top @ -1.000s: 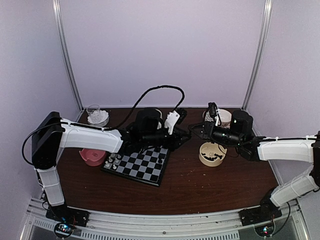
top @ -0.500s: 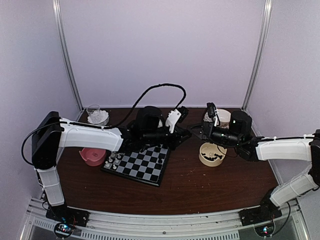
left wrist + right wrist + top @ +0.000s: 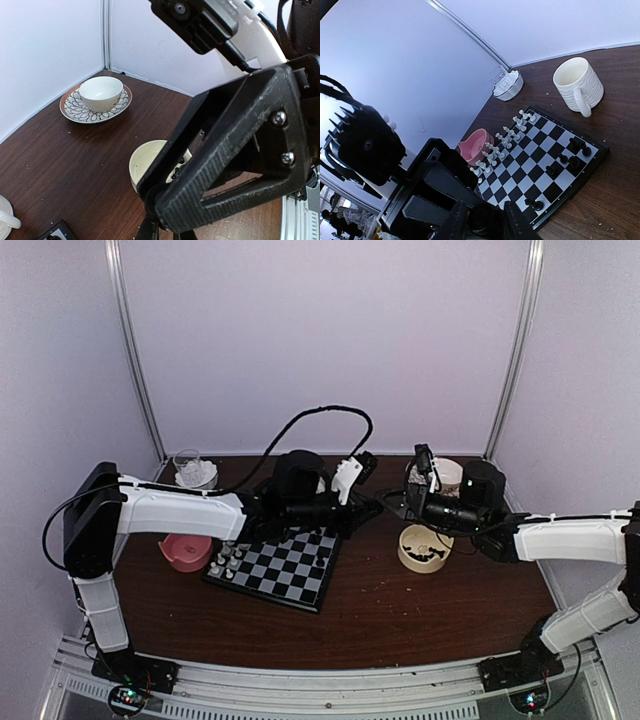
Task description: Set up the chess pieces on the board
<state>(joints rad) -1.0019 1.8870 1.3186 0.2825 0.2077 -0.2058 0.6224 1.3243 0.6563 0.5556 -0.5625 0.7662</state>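
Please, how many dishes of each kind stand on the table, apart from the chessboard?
bowls: 3 (pink bowl, cream bowl, white fluted bowl)
white mug: 1
cup on saucer: 1
glass dish: 1
total: 6

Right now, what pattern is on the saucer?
Saucer: dark petal outlines on white; left wrist view.

**Markings: none legible**

No text, label, brand, number or sign can be read in any view. The board (image 3: 530, 160) and the white mug (image 3: 574, 82) just beyond it look plain. Other surfaces are too small or blurred to tell.
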